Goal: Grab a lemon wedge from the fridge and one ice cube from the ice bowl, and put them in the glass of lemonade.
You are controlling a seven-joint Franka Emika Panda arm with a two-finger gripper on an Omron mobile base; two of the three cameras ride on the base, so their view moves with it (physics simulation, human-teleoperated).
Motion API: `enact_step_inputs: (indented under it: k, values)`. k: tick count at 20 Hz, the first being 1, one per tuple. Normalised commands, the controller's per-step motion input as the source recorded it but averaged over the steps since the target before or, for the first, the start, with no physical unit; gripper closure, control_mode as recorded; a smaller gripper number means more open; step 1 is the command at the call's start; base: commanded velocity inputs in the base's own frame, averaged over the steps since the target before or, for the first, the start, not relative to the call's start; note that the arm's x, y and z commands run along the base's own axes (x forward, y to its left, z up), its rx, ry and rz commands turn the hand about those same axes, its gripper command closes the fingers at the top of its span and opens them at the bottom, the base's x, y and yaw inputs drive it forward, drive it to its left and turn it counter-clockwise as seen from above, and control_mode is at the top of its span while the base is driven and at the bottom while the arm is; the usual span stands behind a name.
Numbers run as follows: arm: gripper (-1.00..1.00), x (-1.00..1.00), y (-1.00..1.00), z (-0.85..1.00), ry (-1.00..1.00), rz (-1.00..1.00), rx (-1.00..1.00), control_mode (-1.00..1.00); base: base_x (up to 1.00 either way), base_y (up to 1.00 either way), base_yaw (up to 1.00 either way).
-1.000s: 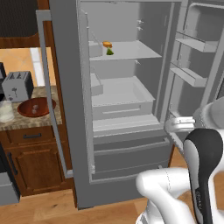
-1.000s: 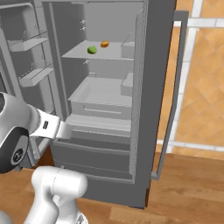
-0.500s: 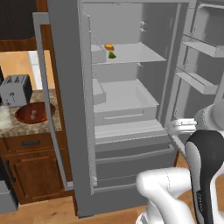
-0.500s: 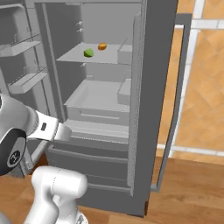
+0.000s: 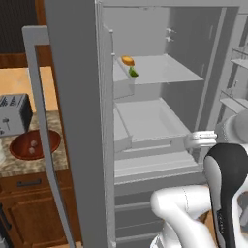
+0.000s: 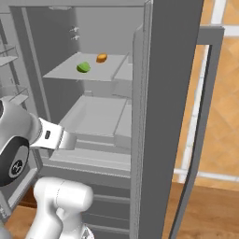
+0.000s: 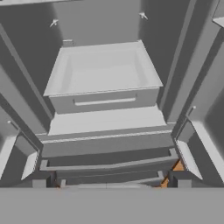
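Observation:
The fridge stands open, its grey door near in the right base view. On an upper shelf lies the small green lemon wedge, with a small orange item just behind it. My gripper is open and empty, low in front of the fridge's inner drawer, well below the wedge's shelf. The white hand reaches toward the fridge. The reddish-brown ice bowl sits on the counter at the left with pale cubes in it. A pale sliver at the frame edge beside the bowl may be the glass of lemonade; I cannot tell.
A grey toaster stands behind the bowl on the speckled counter. The left door's long handle juts between the counter and the fridge interior. Door bins line the right door. A wooden floor lies to the right.
The whole picture has shifted and the fridge looms larger: the base has driven closer. The wedge and orange item lie as before. The gripper stays open.

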Motion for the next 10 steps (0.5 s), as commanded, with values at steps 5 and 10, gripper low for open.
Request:
enact_step_inputs:
  k: [5,10]
  values:
    - [-1.00,0.31,0.23,0.00,0.00,0.00,-0.05,-1.00,0.07,0.07,0.00]
    - [-1.00,0.41,0.22,0.03,0.00,0.02,-0.01,-1.00,0.00,0.00,0.00]
